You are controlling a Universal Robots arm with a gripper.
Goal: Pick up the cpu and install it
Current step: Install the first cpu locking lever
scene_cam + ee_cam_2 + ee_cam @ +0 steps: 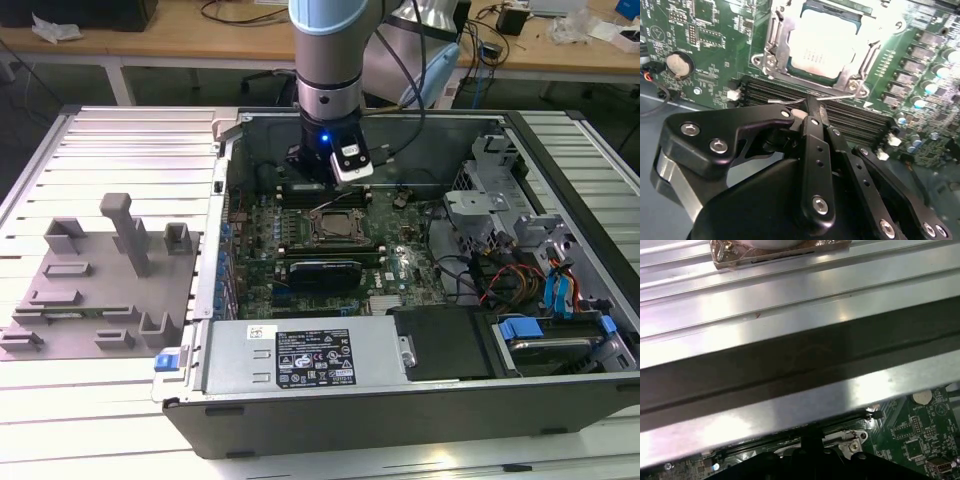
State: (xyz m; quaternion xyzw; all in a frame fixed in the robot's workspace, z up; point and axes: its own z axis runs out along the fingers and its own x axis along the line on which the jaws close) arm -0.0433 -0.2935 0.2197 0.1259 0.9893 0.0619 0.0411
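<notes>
1 cpu (822,42) in socket, claw (809,107) empty, closed

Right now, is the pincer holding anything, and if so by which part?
Nothing is held. The pincer is shut with nothing between its tips, above the memory slots. The cpu already sits in its socket on the motherboard, apart from the pincer.

My gripper (812,452): dark body at frame edge, finger state n/a. Ribbed silver metal panel (790,305) w/ dark band across it. Green motherboard (920,440) beyond, round coin cell (923,398) on it. Coppery object (775,250) on the panel.
</notes>
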